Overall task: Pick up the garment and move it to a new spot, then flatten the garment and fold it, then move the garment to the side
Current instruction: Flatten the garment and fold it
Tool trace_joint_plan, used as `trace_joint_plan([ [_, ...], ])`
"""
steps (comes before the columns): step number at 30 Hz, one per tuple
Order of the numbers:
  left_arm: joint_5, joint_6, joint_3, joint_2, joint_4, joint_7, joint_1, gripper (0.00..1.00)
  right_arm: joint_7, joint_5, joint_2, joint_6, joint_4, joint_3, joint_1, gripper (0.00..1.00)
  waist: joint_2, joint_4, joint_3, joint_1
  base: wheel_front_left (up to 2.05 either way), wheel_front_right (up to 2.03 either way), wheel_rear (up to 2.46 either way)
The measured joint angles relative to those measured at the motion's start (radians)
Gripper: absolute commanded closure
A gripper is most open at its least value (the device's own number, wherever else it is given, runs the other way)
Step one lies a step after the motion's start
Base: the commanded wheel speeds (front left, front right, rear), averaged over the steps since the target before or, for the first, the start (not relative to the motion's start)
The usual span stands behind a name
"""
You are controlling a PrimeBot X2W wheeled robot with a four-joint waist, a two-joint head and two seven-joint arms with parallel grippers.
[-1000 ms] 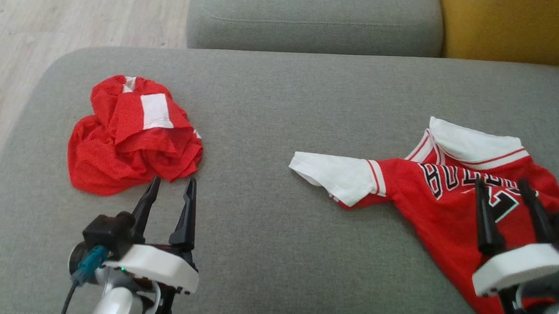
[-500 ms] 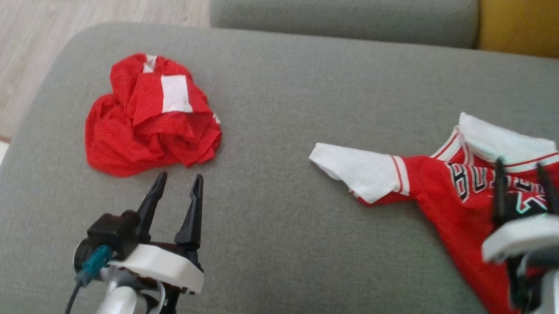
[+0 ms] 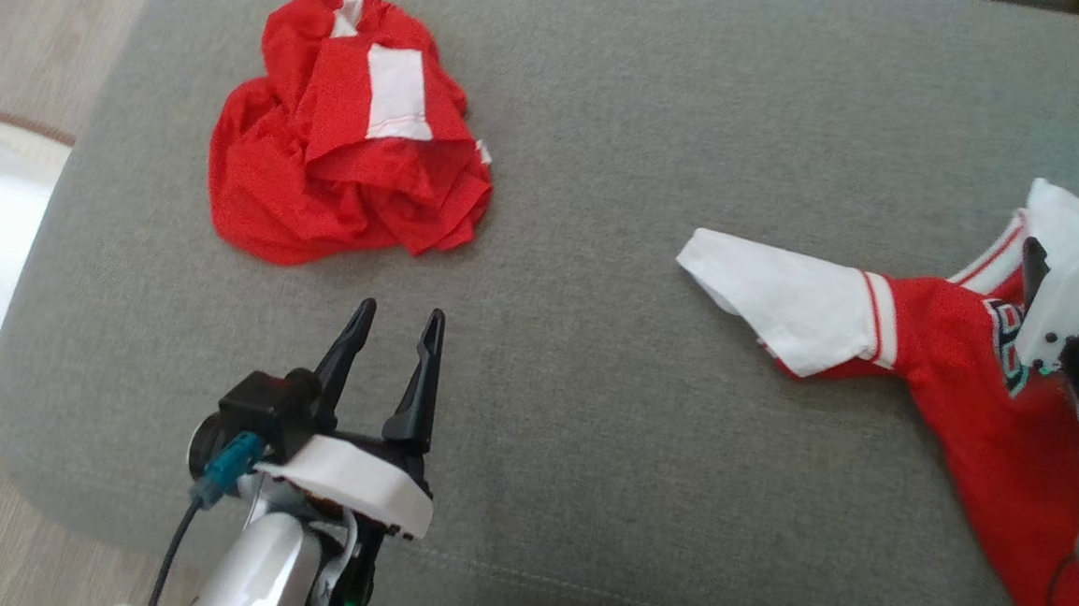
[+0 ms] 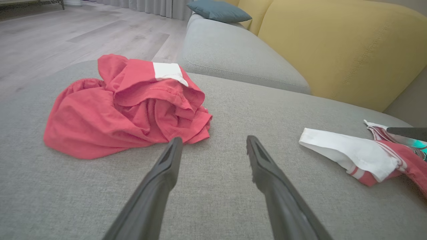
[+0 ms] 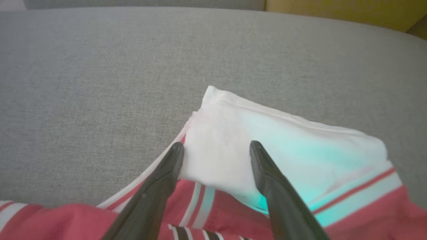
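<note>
Head view: red jersey (image 3: 964, 404) lies rumpled, white sleeve (image 3: 783, 299) stretched out.

Jersey (image 3: 964, 413) cut off (right edge).

Jersey (image 3: 973, 414) red with white sleeve (image 3: 783, 299), cushion (image 3: 606, 138) grey.

Our left tool (image 3: 400, 311) sits low at our left on its pale forearm (image 3: 252, 566), with the two dark fingers (image 4: 160, 180) spread wide and pointing forward. Our right tool (image 5: 217, 144) reaches out at our far right, tilted downward, jaws parted just as wide.
</note>
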Motion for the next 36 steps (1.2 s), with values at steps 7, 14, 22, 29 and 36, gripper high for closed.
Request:
trace_joint_plan([
  [7,-0.018,0.012,-0.026,0.0,0.0,0.0,-0.02,0.0,0.059,-0.055,-0.045,0.0,0.111,0.001,-0.079,0.71,0.0,0.029,0.039,0.0,0.0,0.0,0.0],
  [14,-0.031,0.017,-0.031,0.0,0.001,0.0,-0.039,0.0,0.01,-0.077,-0.048,0.0,0.151,-0.035,-0.118,1.0,0.0,0.037,0.042,0.0,0.0,0.0,0.0],
  [22,-0.031,0.017,-0.033,0.0,0.002,0.0,-0.045,0.0,-0.186,-0.055,-0.035,0.0,0.166,0.037,-0.224,1.0,0.0,0.04,0.022,0.0,0.0,0.0,0.0],
  [29,-0.031,0.017,-0.05,-0.001,0.001,0.0,-0.044,0.0,-0.331,-0.041,-0.039,0.0,0.211,0.14,-0.329,1.0,0.0,0.064,0.015,0.0,0.0,0.0,0.0],
  [36,-0.033,0.018,-0.053,0.0,-0.001,0.0,-0.044,0.0,-0.469,-0.074,-0.054,0.0,0.271,0.235,-0.43,1.0,0.0,0.094,0.016,0.0,0.0,0.0,0.0],
])
